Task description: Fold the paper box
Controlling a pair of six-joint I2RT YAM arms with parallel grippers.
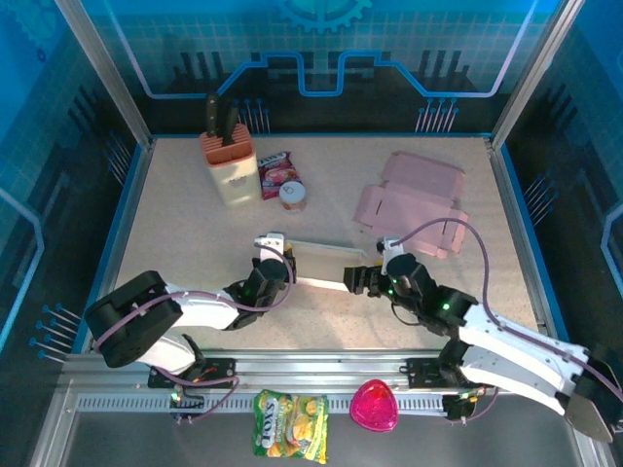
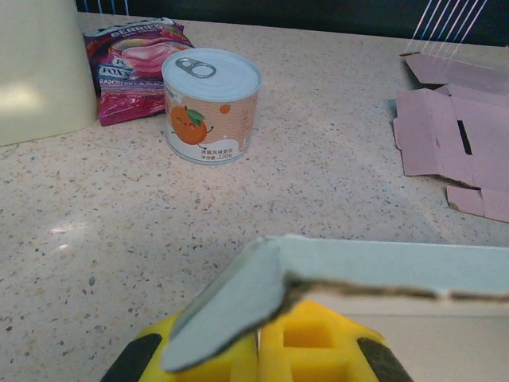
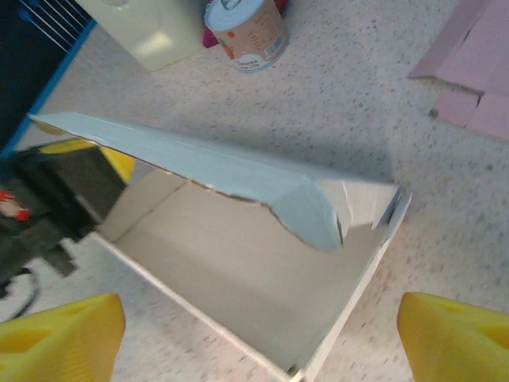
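Observation:
The paper box, pale blue outside and off-white inside, lies open on the table between my two grippers. My left gripper is shut on the box's left end. In the left wrist view the yellow pads are pressed together on a pale blue flap. My right gripper stands wide open at the box's right end. In the right wrist view its yellow fingertips flank the box, whose blue lid flap curls over the inside.
A flat pink cardboard blank lies at the back right. A knife block, a sweets packet and a small can stand at the back left. A snack bag and a pink item lie on the near rail.

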